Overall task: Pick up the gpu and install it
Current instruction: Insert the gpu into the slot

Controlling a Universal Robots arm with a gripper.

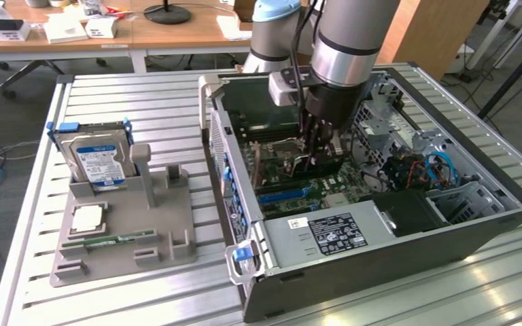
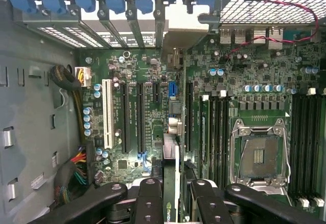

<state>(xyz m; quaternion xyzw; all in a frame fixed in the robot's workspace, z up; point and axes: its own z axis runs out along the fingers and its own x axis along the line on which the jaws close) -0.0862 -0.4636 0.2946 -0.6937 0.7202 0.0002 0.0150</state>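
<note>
Grip first: my gripper [image 2: 177, 199] pinches the gpu [image 2: 169, 183] edge-on above the motherboard [image 2: 137, 68], at twelve o'clock from the labelled power supply [image 1: 334, 231] in the exterior view, and I judge the card light, stiff and fragile, best held by its top edge, clear of components.

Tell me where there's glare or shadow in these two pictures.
Exterior view: glare patches on the ribbed aluminium table at the exterior view's right; the open grey computer case is darker inside, beneath the silver robot arm. Wrist view: a washed-out white patch by the silver slot brackets; the green motherboard is evenly lit.
</note>
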